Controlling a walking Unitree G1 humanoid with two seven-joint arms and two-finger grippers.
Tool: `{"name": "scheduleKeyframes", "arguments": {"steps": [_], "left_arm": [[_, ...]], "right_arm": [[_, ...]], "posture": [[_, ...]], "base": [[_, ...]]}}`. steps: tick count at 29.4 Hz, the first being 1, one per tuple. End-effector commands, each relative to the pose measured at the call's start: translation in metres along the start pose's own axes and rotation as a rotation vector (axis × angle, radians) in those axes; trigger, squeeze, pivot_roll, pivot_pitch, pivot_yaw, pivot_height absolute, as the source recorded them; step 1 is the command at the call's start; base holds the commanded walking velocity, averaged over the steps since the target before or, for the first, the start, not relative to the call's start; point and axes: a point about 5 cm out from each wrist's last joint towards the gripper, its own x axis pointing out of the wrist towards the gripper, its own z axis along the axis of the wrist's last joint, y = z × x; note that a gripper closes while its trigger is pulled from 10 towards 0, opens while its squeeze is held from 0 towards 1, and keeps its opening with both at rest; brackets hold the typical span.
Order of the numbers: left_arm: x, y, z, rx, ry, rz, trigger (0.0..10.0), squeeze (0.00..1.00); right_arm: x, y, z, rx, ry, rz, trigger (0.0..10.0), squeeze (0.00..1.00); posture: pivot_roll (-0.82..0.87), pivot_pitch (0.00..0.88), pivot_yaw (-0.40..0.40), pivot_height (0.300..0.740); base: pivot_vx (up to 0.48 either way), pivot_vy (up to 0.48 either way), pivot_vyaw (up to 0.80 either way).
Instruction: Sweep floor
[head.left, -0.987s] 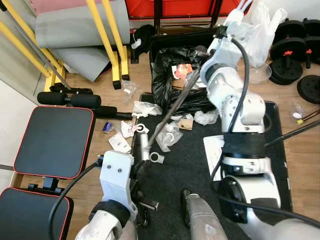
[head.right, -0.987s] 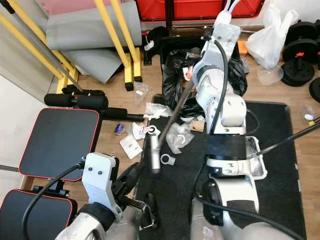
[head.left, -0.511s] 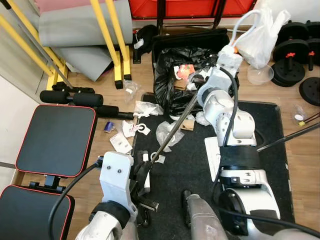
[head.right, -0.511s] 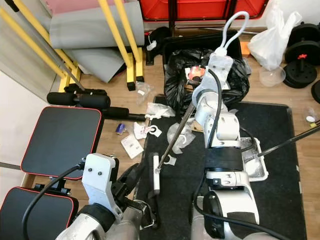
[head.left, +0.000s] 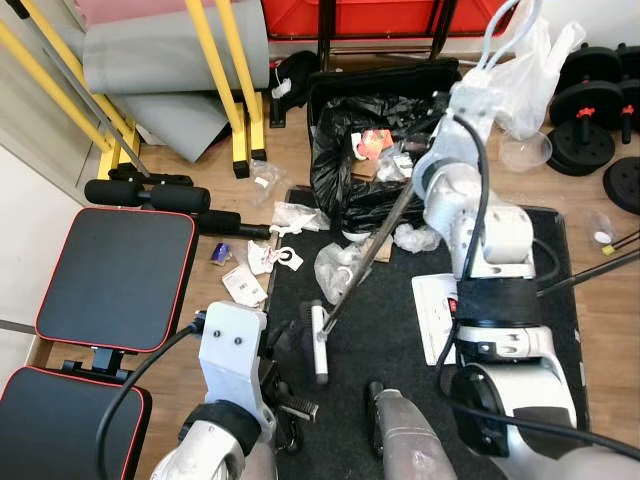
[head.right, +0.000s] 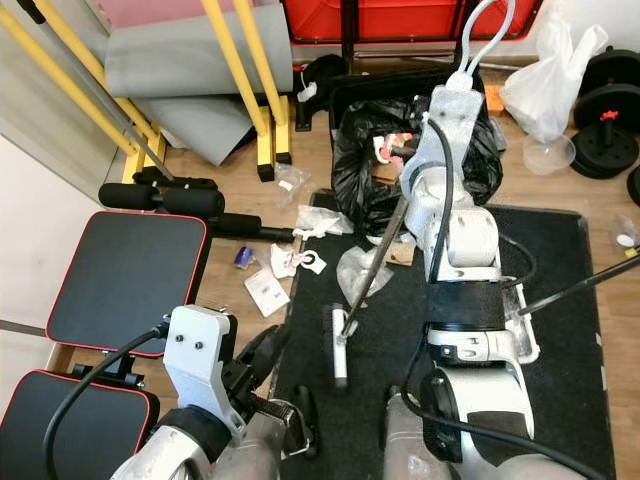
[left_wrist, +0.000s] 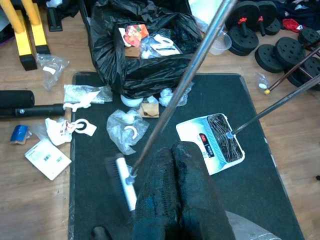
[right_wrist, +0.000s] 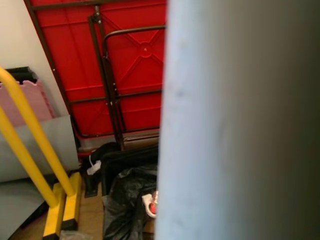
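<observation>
From the head camera I see my right arm stretched out toward 12 o'clock, its gripper (head.left: 432, 178) up by the bin bag and clamped on the upper part of one broom handle (head.left: 372, 243). I can't make out the individual fingers there, but the shaft runs straight out of that wrist, and the right wrist view has the pale shaft pressed close across it. The handle slants down toward 7 o'clock to a single broom head (head.left: 318, 342), white-backed with dark bristles, lying on the black mat (head.left: 380, 330).

My left gripper (left_wrist: 176, 165) sits low at about 6 o'clock. In its wrist view the two black fingers (left_wrist: 194, 176) are pressed together with nothing between them, just beside the broom head.

One white dustpan (left_wrist: 212, 143) with dark debris in it rests on the mat at about 3 o'clock from the broom head, its own long handle running off toward the mat's far edge.

One black bin bag (head.left: 362, 160) stands at 12 o'clock, stuffed with rubbish. Scattered litter lies between it and the broom: one crumpled clear wrapper (head.left: 338, 268) on the mat beside the shaft, one small cardboard piece (left_wrist: 148, 110), and several white scraps (head.left: 272, 258) and a flat packet (head.left: 243, 286) on the wood floor at 10 o'clock. One small blue item (head.left: 218, 254) lies beside them.
</observation>
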Motion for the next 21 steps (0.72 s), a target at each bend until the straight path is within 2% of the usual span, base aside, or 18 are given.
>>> {"name": "scheduleKeyframes", "arguments": {"steps": [1,7,8,11,13,15,16,17,18,21], "left_arm": [[-0.001,0.000,-0.007,-0.012,0.036,-0.002,10.0,0.00],[-0.001,0.000,-0.007,-0.013,0.035,-0.003,10.0,0.00],[0.000,0.001,-0.007,-0.014,0.034,-0.003,10.0,0.00],[0.001,0.001,-0.008,-0.016,0.033,-0.003,10.0,0.00],[0.002,0.001,-0.008,-0.019,0.032,-0.004,10.0,0.00],[0.002,0.001,-0.008,-0.019,0.032,-0.004,10.0,0.00],[0.002,0.001,-0.009,-0.020,0.033,-0.004,10.0,0.00],[0.002,0.001,-0.009,-0.020,0.033,-0.004,10.0,0.00],[0.003,0.001,-0.009,-0.022,0.033,-0.005,10.0,0.00],[0.003,0.001,-0.009,-0.023,0.034,-0.005,10.0,0.00]], "right_arm": [[-0.001,-0.013,0.006,-0.065,-0.013,-0.100,10.0,0.00],[-0.001,-0.014,0.012,-0.067,-0.024,-0.103,10.0,0.00],[0.000,-0.015,0.025,-0.088,-0.061,-0.104,10.0,0.00],[-0.001,-0.015,0.037,-0.089,-0.098,-0.093,10.0,0.00],[-0.004,-0.003,0.055,-0.038,-0.159,-0.007,10.0,0.00],[-0.004,-0.003,0.055,-0.038,-0.159,-0.007,10.0,0.00],[-0.006,0.003,0.056,0.014,-0.143,0.038,10.0,0.00],[-0.006,0.003,0.056,0.014,-0.143,0.038,10.0,0.00],[-0.009,0.011,0.058,0.072,-0.127,0.104,10.0,0.00],[-0.010,0.014,0.060,0.090,-0.128,0.126,10.0,0.00]], "posture": [[-0.12,0.345,0.025,0.740],[-0.12,0.343,0.024,0.740],[-0.13,0.336,0.023,0.740],[-0.13,0.333,0.022,0.740],[-0.13,0.326,0.024,0.740],[-0.13,0.326,0.024,0.740],[-0.13,0.321,0.024,0.740],[-0.13,0.321,0.024,0.740],[-0.13,0.316,0.021,0.740],[-0.13,0.316,0.021,0.740]], "base": [[0.000,0.000,0.00],[0.000,0.000,0.00],[0.000,0.000,0.00],[0.000,0.000,0.00],[0.000,0.000,0.00],[0.000,0.000,0.00],[0.000,0.000,0.00],[0.000,0.000,0.00],[0.000,0.000,0.00],[0.000,0.000,0.00]]}}
